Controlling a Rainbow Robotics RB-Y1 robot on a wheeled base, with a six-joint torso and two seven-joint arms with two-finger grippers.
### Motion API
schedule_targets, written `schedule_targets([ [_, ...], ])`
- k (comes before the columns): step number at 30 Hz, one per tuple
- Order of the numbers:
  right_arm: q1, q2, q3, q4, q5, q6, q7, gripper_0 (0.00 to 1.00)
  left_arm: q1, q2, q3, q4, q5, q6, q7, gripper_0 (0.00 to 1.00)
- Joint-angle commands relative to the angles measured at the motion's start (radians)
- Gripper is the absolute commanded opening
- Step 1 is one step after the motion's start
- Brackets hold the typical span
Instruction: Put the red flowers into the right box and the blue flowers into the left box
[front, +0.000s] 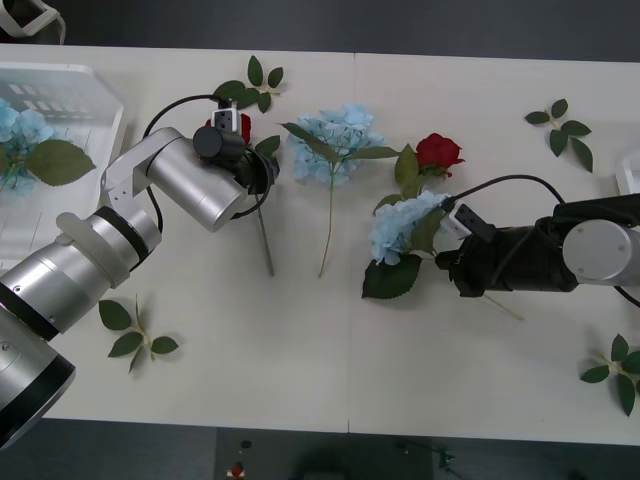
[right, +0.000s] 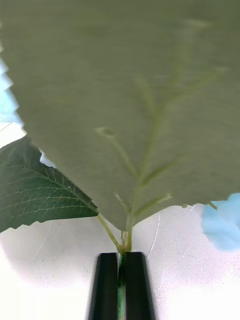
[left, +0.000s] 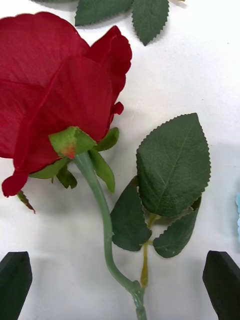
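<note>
A: Flowers, mostly unsorted. One blue head (front: 20, 130) already lying in the left box (front: 100, 85), with a big leaf over it.

B: And the rest?

A: Second blue head (front: 335, 140) loose mid-table, stem pointing toward the near edge. Third blue head (front: 400, 225) held by the right gripper (right: 120, 280), black fingers pinched tight on its stem just below a leaf fork. Red rose (front: 438, 152) lying just behind that one, untouched.

B: Left arm?

A: Left gripper (left: 120, 285) poised over another rose (left: 55, 95), fingers spread wide either side of the stem, not yet closed. So, by the look of it: one flower placed, one gripped, one about to be gripped, two waiting.

B: Room to move?

A: Fair. Bare table (front: 300, 340) toward the near edge. Left box close beside the left arm, at the table's far left. Right box (front: 630, 170) barely peeking in at the right edge, well apart from the roses. Likely awkward: blue in the right gripper bound left, rose under the left gripper bound right, so crossing paths over the middle. Loose leaf sprigs (front: 135, 335) scattered near the edges, easy to sweep off.
</note>
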Motion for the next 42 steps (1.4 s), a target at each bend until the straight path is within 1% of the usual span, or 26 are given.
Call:
schedule_targets([
  [1,-0.012,-0.005,-0.002,-0.01,0.001,-0.001,0.028,0.0,-0.03,-0.003,-0.01,0.011,-0.005,-0.028,0.015,1.0],
  [6,-0.012,-0.005,-0.002,-0.01,-0.001,-0.001,0.03,0.0,-0.03,-0.021,-0.015,0.063,-0.005,-0.07,0.011,1.0],
  [8,-0.012,-0.005,-0.002,-0.01,0.001,-0.001,0.031,0.0,-0.03,-0.03,-0.016,0.078,-0.006,-0.08,0.011,0.79],
  [10,-0.012,-0.005,-0.002,-0.01,0.001,-0.001,0.031,0.0,-0.03,-0.036,-0.015,0.081,-0.026,-0.08,0.012,0.48],
  [11,-0.012,-0.005,-0.002,-0.01,0.001,-0.003,0.031,0.05,-0.03,-0.038,-0.016,0.081,-0.029,-0.08,0.014,0.35],
  [12,-0.012,-0.005,-0.002,-0.008,0.001,-0.008,0.031,0.49,-0.03,-0.041,-0.015,0.084,-0.029,-0.08,0.014,0.16],
  [13,-0.011,-0.005,-0.002,-0.008,0.001,-0.008,0.03,0.74,-0.03,-0.043,-0.015,0.086,-0.029,-0.08,0.012,0.01],
  [14,-0.011,-0.005,-0.001,-0.008,0.001,-0.011,0.028,1.0,-0.03,-0.043,-0.016,0.086,-0.029,-0.08,0.011,0.0],
  [22,-0.011,-0.005,-0.002,-0.008,0.001,-0.012,0.031,1.0,-0.028,-0.043,-0.015,0.08,-0.023,-0.08,0.008,0.0],
  [25,-0.011,-0.005,-0.002,-0.008,0.001,-0.012,0.031,1.0,-0.024,-0.035,-0.015,0.054,-0.017,-0.08,0.008,0.0],
  [27,-0.011,-0.001,-0.002,-0.008,0.005,-0.012,0.031,1.0,-0.01,-0.018,-0.015,0.008,-0.005,-0.079,0.008,0.0],
  [29,-0.011,0.009,-0.001,0.001,0.01,-0.012,0.031,1.0,0.012,0.016,-0.015,-0.064,0.032,-0.073,0.008,0.0],
  [32,-0.012,0.03,-0.001,0.022,0.016,-0.018,0.036,1.0,0.055,0.102,0.01,-0.241,0.112,-0.008,-0.008,0.0],
  [33,-0.012,0.035,-0.002,0.025,0.018,-0.021,0.038,1.0,0.062,0.117,0.022,-0.273,0.132,0.01,-0.022,0.0],
  [34,-0.011,0.045,-0.001,0.035,0.024,-0.024,0.039,1.0,0.087,0.152,0.062,-0.356,0.19,0.064,-0.068,0.0],
  [35,-0.012,0.048,-0.002,0.038,0.027,-0.026,0.041,1.0,0.098,0.165,0.081,-0.387,0.217,0.087,-0.089,0.0],
  [38,-0.012,0.064,-0.001,0.048,0.038,-0.037,0.045,1.0,0.151,0.204,0.222,-0.508,0.374,0.22,-0.221,0.0],
  [39,-0.012,0.064,-0.002,0.048,0.041,-0.038,0.045,0.78,0.168,0.204,0.288,-0.538,0.428,0.288,-0.284,0.0],
  [40,-0.012,0.065,-0.001,0.05,0.042,-0.038,0.045,0.08,0.185,0.201,0.363,-0.563,0.475,0.363,-0.35,0.0],
  [41,-0.012,0.065,-0.002,0.05,0.042,-0.038,0.044,0.0,0.193,0.191,0.421,-0.578,0.507,0.427,-0.397,0.0],
  [42,-0.012,0.065,-0.002,0.048,0.042,-0.038,0.047,0.0,0.197,0.181,0.463,-0.587,0.526,0.473,-0.431,0.0],
])
